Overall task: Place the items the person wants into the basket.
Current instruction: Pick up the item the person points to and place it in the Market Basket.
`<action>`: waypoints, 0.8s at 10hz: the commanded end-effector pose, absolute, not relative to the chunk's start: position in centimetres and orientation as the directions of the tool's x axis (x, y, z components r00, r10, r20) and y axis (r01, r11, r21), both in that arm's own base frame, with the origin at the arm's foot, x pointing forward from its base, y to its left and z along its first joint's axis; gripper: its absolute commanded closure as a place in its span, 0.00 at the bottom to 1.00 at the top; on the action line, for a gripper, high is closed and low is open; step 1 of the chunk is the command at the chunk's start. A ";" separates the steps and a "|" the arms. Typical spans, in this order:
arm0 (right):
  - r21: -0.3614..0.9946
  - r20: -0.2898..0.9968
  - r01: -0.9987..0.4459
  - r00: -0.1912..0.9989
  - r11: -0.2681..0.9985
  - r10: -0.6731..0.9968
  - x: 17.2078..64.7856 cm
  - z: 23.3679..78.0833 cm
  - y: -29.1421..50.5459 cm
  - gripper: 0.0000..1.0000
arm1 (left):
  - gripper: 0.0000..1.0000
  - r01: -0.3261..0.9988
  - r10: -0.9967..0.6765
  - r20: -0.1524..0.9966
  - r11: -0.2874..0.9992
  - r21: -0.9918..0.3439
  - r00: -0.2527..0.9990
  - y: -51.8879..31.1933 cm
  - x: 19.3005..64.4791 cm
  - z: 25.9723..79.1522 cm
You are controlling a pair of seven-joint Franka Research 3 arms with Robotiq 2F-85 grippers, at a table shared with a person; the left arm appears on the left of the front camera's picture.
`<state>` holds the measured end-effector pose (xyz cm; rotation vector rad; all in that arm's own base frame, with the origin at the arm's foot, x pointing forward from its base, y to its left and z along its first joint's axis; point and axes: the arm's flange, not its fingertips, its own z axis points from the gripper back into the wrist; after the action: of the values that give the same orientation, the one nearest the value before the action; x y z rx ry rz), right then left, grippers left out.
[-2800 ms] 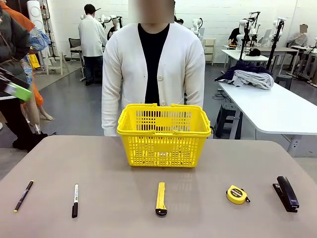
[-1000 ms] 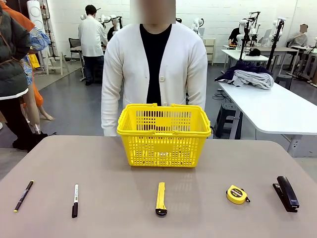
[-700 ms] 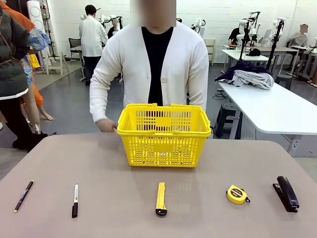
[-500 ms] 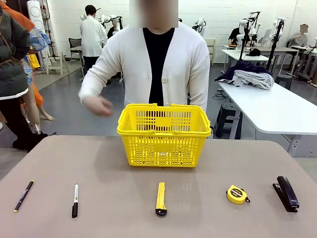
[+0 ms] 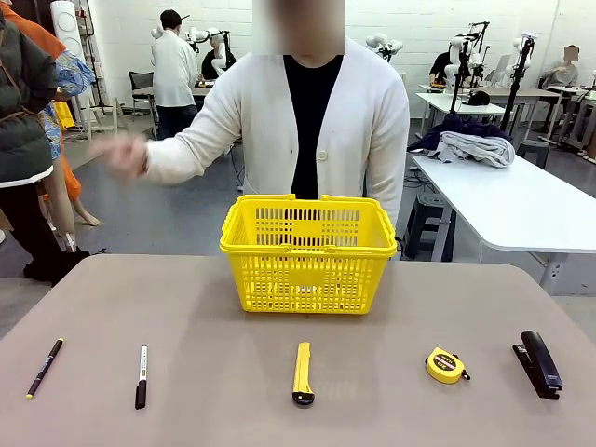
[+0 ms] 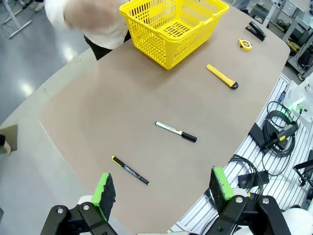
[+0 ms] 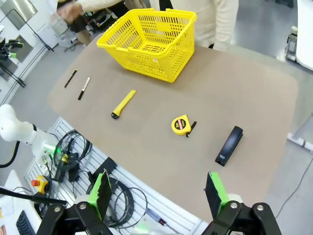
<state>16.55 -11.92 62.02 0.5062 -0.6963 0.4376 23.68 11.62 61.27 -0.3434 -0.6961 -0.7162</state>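
Pen, marker, knife: all three lie flat on the counter in the near row, well apart from each other. Pen sits farthest toward your left arm, marker next, knife about centre in front of the basket

Handling, as judged:
- Pen: very light, thin and stiff, and likely to roll. Pinch it across the barrel at mid-length
- Marker: light, round and smooth. Take it mid-barrel, on the white part clear of the black cap
- Knife: slim, stiff casing that lies flat. Close across its narrow width near the middle, clear of the black end

Count: one pen, one marker, one knife, one basket. Also one tape measure and one stapler at the right end of the row; leave both. Basket stands upright at the far side, just before the person, handles folded down

Person's hand is raised out to the side and blurred; you cannot tell which item it picks

Left tool: pads spread wide, nothing between, high over the pen end. Right tool: spread likewise, nothing held, high above the near edge
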 end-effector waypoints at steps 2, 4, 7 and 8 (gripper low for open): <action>0.287 0.701 -0.549 0.679 0.785 0.219 16.4 62.1 -11.8 0.00 | 0.00 0.697 -0.480 0.689 0.715 -0.051 0.543 11.7 23.6 61.3; 0.287 0.701 -0.549 0.679 0.785 0.219 16.4 62.1 -11.8 0.00 | 0.00 0.697 -0.480 0.689 0.715 -0.051 0.543 11.7 23.6 61.3; 0.287 0.701 -0.549 0.679 0.785 0.219 16.4 62.1 -11.8 0.00 | 0.00 0.697 -0.480 0.689 0.715 -0.051 0.543 11.7 23.6 61.3; 0.287 0.701 -0.549 0.679 0.785 0.219 16.4 62.1 -11.8 0.00 | 0.00 0.697 -0.480 0.689 0.715 -0.051 0.543 11.7 23.6 61.3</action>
<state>16.55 -11.92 62.02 0.5062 -0.6963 0.4377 23.68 11.62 61.27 -0.3434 -0.6962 -0.7162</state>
